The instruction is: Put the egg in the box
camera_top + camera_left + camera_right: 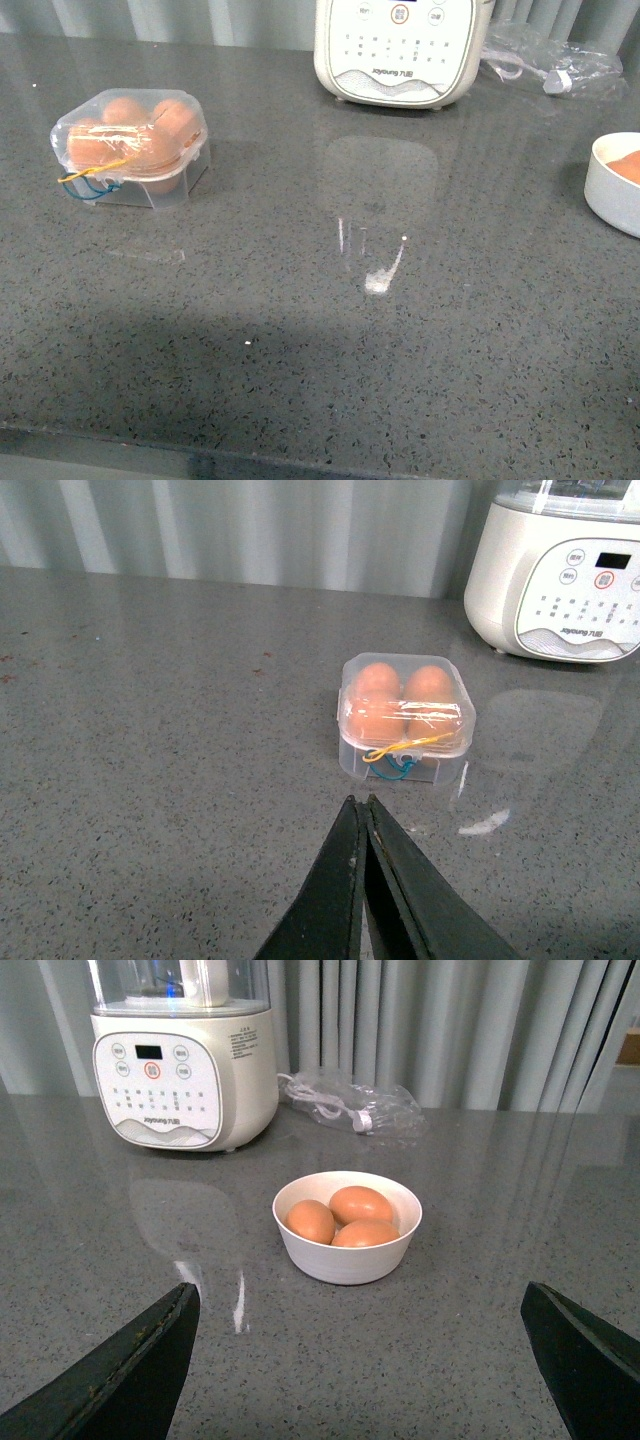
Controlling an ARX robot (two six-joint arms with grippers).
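Front view showed the box (130,145) at the left of the speckled grey tabletop (320,330), its clear domed lid shut over brown eggs and bound with a yellow-and-blue band. Behind centre stood a cream appliance (400,50), and at the far right the white round bowl (612,185). In its wrist view the left gripper (362,815) had its black tips pressed together, near the box. The right gripper (360,1315) was spread wide before the bowl, where the egg (361,1204) lay with two others (smooth, glossy, alike). Likely the picking step; next, close gently on one egg, with the lid yet to be opened.
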